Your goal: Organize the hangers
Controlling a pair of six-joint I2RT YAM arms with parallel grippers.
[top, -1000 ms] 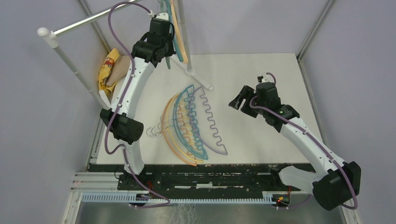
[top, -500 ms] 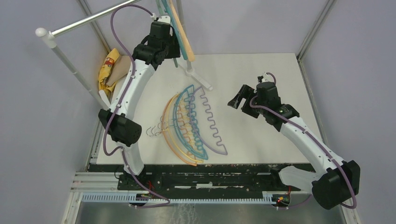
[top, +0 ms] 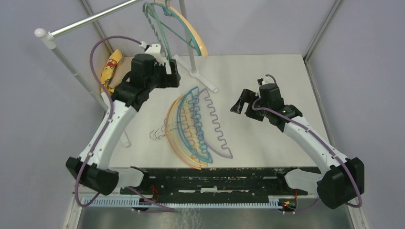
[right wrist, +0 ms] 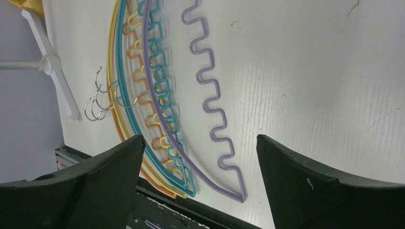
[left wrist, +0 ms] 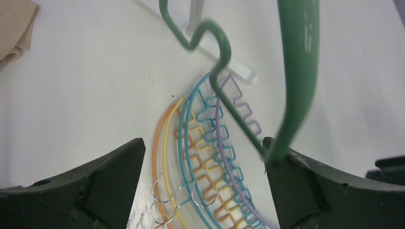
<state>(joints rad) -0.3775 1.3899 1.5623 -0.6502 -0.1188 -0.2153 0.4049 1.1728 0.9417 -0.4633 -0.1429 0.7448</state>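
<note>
Most of the hangers lay in a pile point(top: 191, 129) near the middle of the white counter point(top: 267, 76), nested as arcs with their small metal hooks point(top: 160, 134) bunched on the pile's left side. Orange and yellow arcs point(top: 172, 124) formed the pile's left edge, teal ones point(top: 196, 98) its middle. A purple hanger point(top: 217, 126) made its right edge, its wavy bar spread out from the rest.

Beyond the pile's far end, three more hangers hung from the rack rail point(top: 90, 20): a green one point(top: 160, 24), a teal one and a pale orange one point(top: 196, 38). The rack's white foot point(top: 198, 81) stood on the counter just past the pile's far tip.

The left gripper point(top: 169, 71) hovered beyond and to the left of the pile, below the hung hangers. Its jaws stood wide apart with nothing clamped. In the left wrist view the green hanger's thick arm ran down close past the right-hand finger point(left wrist: 305, 191); whether it touched could not be told.

The right gripper point(top: 241, 102) was to the right of the pile, apart from the purple hanger and pointed toward it. Its jaws were likewise spread wide and empty, and the right wrist view showed the purple wavy bar on the counter between them.

A yellow and tan cloth point(top: 111, 69) lay well to the left of the pile, at the counter's far left edge.
</note>
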